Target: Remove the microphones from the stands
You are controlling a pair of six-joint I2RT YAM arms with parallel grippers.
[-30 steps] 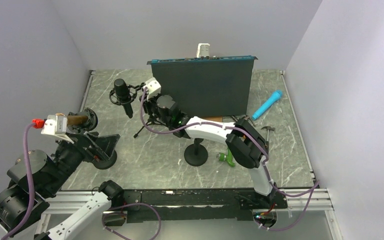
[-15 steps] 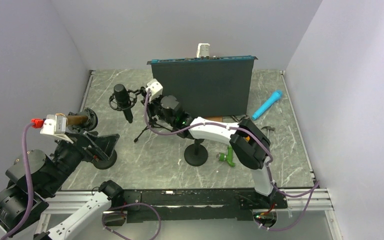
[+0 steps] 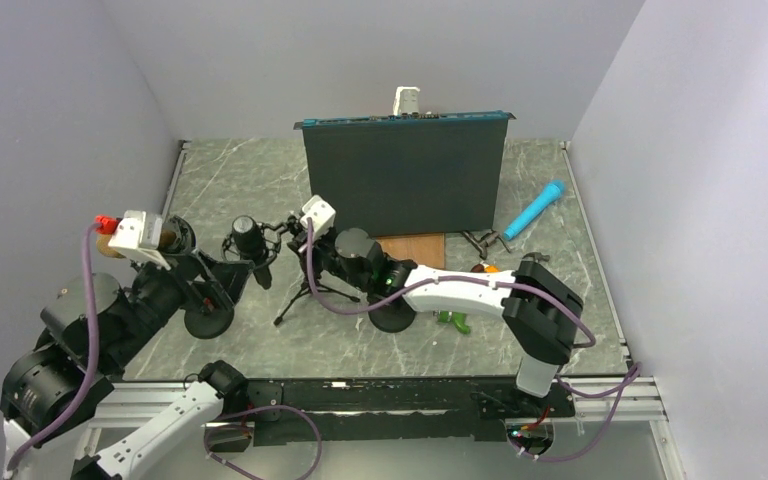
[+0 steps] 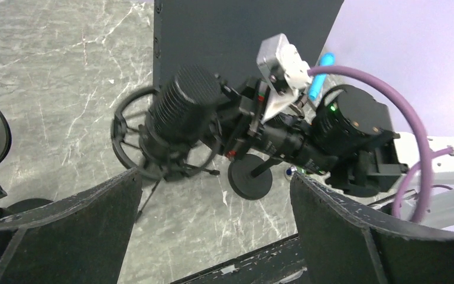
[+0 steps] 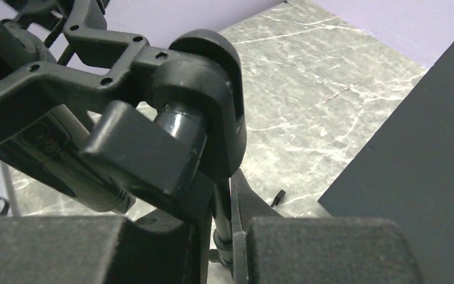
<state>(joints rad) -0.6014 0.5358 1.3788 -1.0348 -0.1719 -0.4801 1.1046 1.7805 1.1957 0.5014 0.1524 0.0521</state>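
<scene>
- Grey-green marbled tabletop (image 3: 570,300), boxed in on three sides by plain lavender walls (image 3: 50,110).
- One dark panel (image 3: 405,185), upright at the back centre of the overhead view.
- Two arms, both reaching in towards centre-left of that view.
- On the left gripper (image 4: 216,180): fingers spread wide, nothing held, framing the lower corners of its own view.
- On the right gripper (image 5: 224,245): clenched on the thin post of the stand (image 3: 305,290), just under the swivel joint.
- One tripod stand, feet on the marble, left of centre.
- One microphone (image 4: 180,115), black, in its ring cradle on the stand, just beside the left gripper.
- Two round black bases: one lower left (image 3: 208,322), one at centre (image 3: 392,316).
- One blue cylinder (image 3: 536,210), lying by the panel's right edge.
- One small green piece (image 3: 452,318), just right of the central base.
</scene>
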